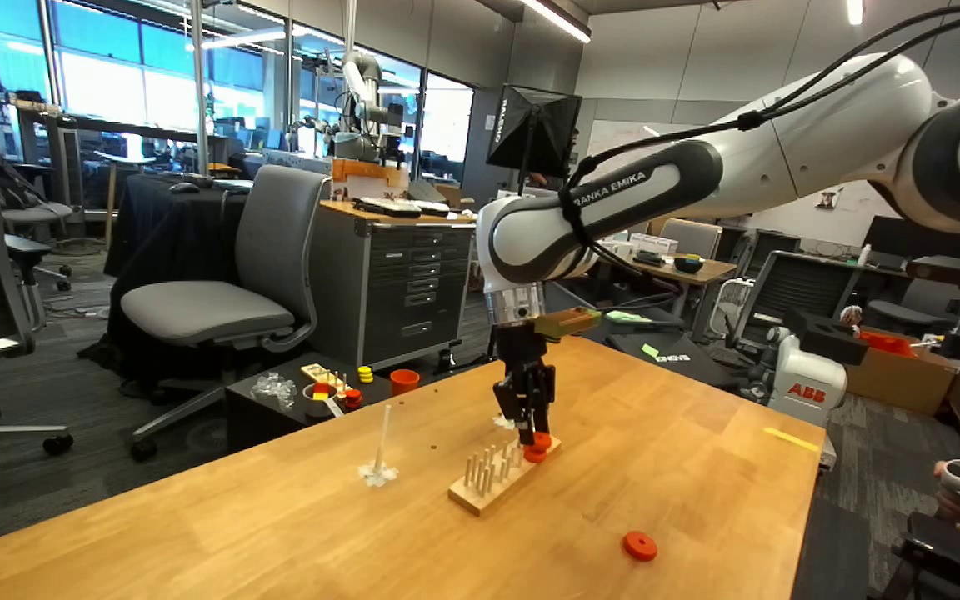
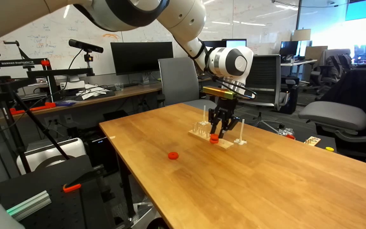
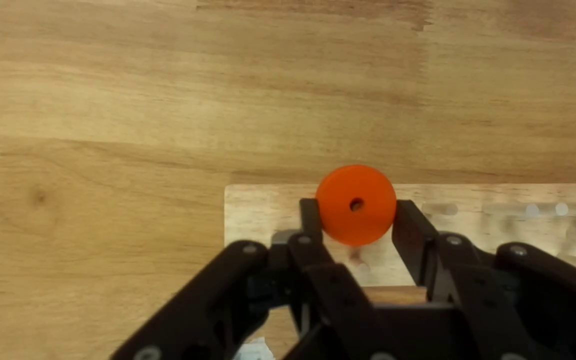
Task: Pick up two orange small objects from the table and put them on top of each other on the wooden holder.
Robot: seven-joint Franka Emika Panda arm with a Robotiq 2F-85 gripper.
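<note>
In the wrist view my gripper (image 3: 357, 206) is shut on an orange small object (image 3: 356, 182), a flat round piece with a center hole; a fingertip touches each side. It is over the bare end of the wooden holder (image 3: 263, 210). Both exterior views show the held piece (image 2: 214, 136) right above a second orange piece (image 1: 535, 455) at the holder (image 1: 473, 498); whether the two touch I cannot tell. From the wrist the lower piece is hidden. A third orange piece (image 1: 639, 546) lies flat on the table (image 1: 697, 467), away from the holder.
Thin pegs (image 1: 488, 471) stand at the holder's far end from the grip. Two slim upright rods (image 2: 241, 130) with whitish bases flank the holder on the table. A black side table (image 1: 280, 417) beyond the edge carries cups and yellow pieces.
</note>
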